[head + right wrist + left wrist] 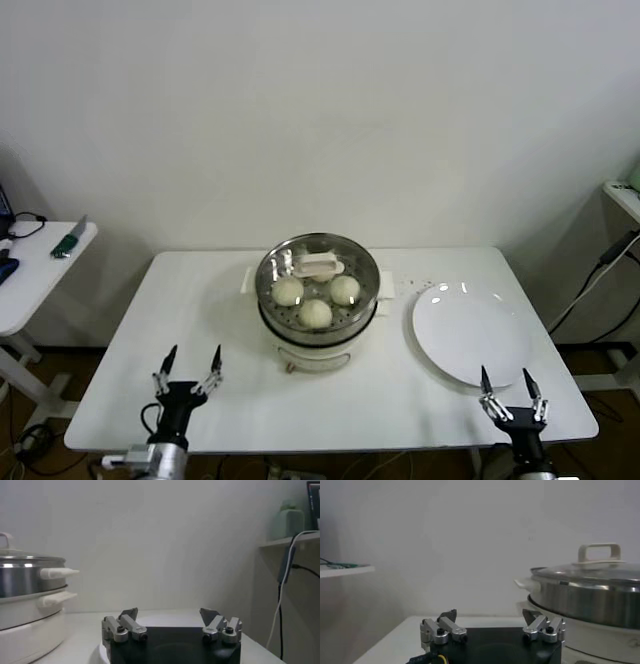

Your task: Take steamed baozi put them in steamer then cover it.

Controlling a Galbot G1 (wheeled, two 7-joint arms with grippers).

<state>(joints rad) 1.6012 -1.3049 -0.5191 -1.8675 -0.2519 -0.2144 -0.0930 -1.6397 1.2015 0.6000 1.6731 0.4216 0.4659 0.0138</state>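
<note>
The steel steamer (318, 300) stands on its white pot base at the table's middle. The clear glass cover (316, 266) with its cream bar handle sits on it. Through the glass I see three cream-white baozi (316, 313); a fourth is hidden under the handle. The steamer (585, 602) and cover (592, 572) also show in the left wrist view, and the steamer (25, 577) in the right wrist view. My left gripper (188, 360) is open and empty near the table's front left. My right gripper (508, 382) is open and empty at the front right, at the plate's near edge.
An empty flat white plate (470, 335) lies right of the steamer. A side table (40, 270) with a green-handled tool stands at the far left. A shelf (625, 195) and cables hang at the far right.
</note>
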